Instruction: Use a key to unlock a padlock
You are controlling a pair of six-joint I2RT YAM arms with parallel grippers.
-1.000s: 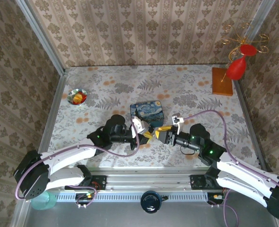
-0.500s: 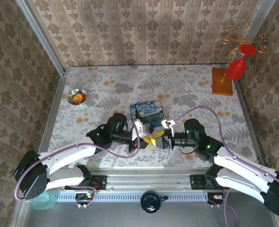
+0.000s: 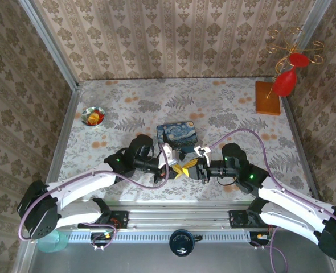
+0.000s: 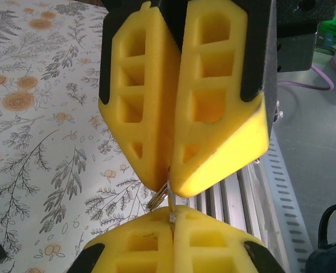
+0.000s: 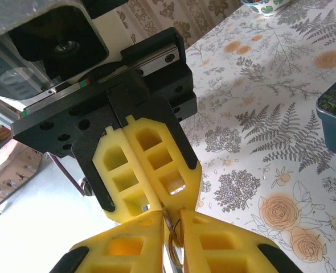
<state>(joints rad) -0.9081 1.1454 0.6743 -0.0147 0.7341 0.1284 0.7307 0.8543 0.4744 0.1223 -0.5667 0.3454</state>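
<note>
My two grippers meet tip to tip just above the table's near edge, in front of the blue tin (image 3: pixel 178 135). A thin metal blade, the key (image 4: pixel 172 209), runs from the seam of my left gripper (image 4: pixel 173 219) up into the yellow fingertips of my right gripper (image 4: pixel 171 190). Its small wire ring (image 4: pixel 158 199) hangs beside the blade. In the right wrist view the ring and blade (image 5: pixel 173 233) sit in the narrow gap of my right gripper (image 5: pixel 172 222), facing the shut left gripper (image 5: pixel 163 206). The padlock is out of view.
A small shiny bowl (image 3: pixel 93 116) sits at the far left. A wooden block (image 3: pixel 267 98) with a red ornament (image 3: pixel 286 79) stands at the back right. The metal rail (image 3: pixel 179 216) runs just in front of both grippers.
My right gripper moved left to meet the left gripper's tips, and its jaws narrowed onto the key's ring end. The left gripper stayed almost still, shut.
</note>
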